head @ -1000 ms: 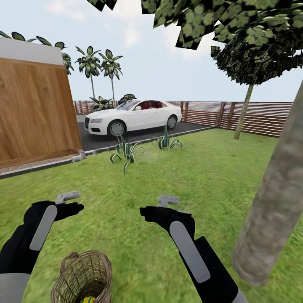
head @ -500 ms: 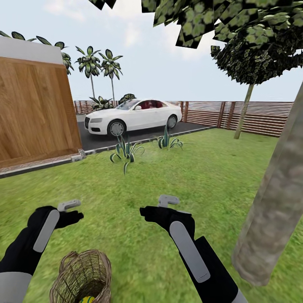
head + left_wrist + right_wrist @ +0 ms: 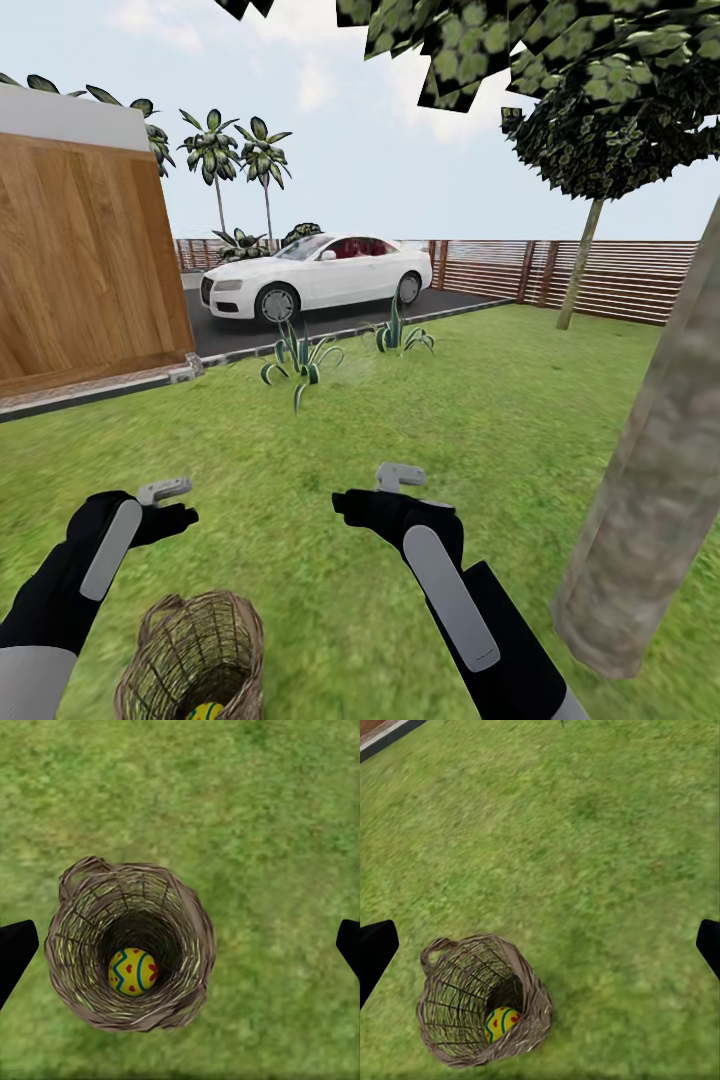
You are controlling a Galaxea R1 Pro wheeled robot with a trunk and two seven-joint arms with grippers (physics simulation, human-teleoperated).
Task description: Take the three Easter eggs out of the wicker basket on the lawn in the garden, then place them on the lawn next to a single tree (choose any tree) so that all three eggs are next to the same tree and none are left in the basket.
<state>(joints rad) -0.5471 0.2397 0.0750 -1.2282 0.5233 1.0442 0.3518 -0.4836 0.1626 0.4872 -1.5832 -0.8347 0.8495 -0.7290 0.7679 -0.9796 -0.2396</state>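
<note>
One Easter egg (image 3: 133,970) visible in the wicker basket (image 3: 196,945). Left claw (image 3: 180,945) spread, empty, above it; you need to descend. Right claw (image 3: 540,945) spread too.

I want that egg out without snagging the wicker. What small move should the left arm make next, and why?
Probably lower the left gripper straight into the wicker basket. Its fingers are spread wide above the basket, and one Easter egg lies at the bottom, slightly off centre, so a small sideways correction first would help.
</note>
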